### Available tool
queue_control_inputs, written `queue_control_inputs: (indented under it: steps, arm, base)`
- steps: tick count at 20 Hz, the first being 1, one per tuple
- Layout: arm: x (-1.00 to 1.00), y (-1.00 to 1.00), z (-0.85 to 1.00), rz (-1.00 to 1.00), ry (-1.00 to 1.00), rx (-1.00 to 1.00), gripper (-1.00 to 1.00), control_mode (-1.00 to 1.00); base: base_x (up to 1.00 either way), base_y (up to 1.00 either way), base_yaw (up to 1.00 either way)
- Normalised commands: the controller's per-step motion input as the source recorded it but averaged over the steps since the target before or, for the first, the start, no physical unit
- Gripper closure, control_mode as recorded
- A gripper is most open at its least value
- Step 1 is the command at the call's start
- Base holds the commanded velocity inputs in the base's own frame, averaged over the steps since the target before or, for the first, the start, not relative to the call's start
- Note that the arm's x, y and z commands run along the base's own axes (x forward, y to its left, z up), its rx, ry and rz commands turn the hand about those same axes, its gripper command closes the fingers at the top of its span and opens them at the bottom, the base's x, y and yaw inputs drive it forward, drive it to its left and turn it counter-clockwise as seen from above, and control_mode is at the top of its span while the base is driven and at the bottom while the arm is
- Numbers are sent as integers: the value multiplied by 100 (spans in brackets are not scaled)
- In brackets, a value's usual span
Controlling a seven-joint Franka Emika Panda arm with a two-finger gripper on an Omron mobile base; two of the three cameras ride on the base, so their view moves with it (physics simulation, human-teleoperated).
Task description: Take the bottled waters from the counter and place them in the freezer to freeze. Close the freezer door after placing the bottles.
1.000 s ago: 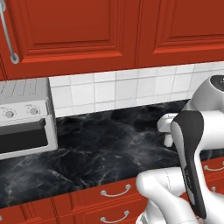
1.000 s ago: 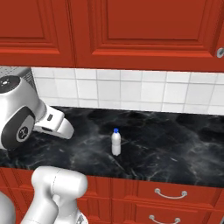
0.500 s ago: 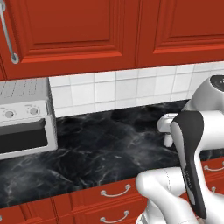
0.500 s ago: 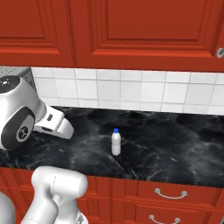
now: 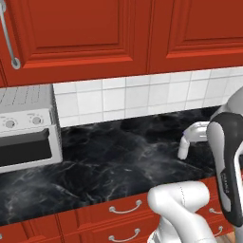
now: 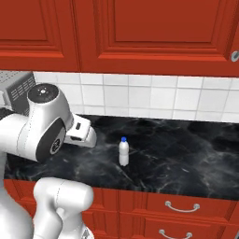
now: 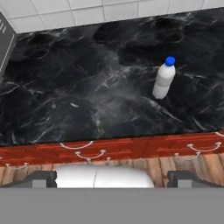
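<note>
A: Item one. Small whitish translucent plastic bottle with a blue cap (image 7: 164, 78). Location?

B: Standing upright on the long black marble-look countertop with white veining (image 6: 186, 154), towards its front edge, nothing touching it. Long axis vertical, cap up. Red drawers with silver handles (image 6: 182, 207) directly below.

A: Item two. Two-finger gripper with small dark finger tips (image 7: 112, 178). Condition?

B: Jaws spread wide, nothing between them. In the hand view the tips (image 7: 43, 178) sit at the bottom corners, well apart from each other.

A: Relation of item two to item one?

B: Gripper is held back over the floor in front of the drawers, looking down and forward. The bottle lies ahead of it and off to the right of the hand view's centre line, well apart from the tips. Judged: the hand must travel forward over the counter edge and shift that way, then straddle the upright body from the side.

A: Other stock on the counter?

B: Small silver toaster oven (image 5: 26, 130), far left, well clear of the bottle.
</note>
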Motion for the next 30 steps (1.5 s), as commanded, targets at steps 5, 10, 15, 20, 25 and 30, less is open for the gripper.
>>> queue_control_inputs:
  steps: [5, 10, 15, 20, 25, 30]
  arm:
    - [14, -78, -15, 23, -15, 6, -100, -100]
    - [41, -97, -46, 31, -33, 14, -100, -100]
    - [63, -92, -29, 20, -8, 7, -100, -100]
    - [62, -44, -37, 15, -21, 0, -100, -100]
    - [45, -24, -67, 24, -38, 0, -100, -100]
    - [18, 0, -55, 35, -30, 0, -100, -100]
  base:
    - [0, 0, 0]
    - [0, 0, 0]
    - [0, 0, 0]
    - [0, 0, 0]
    - [0, 0, 0]
    - [0, 0, 0]
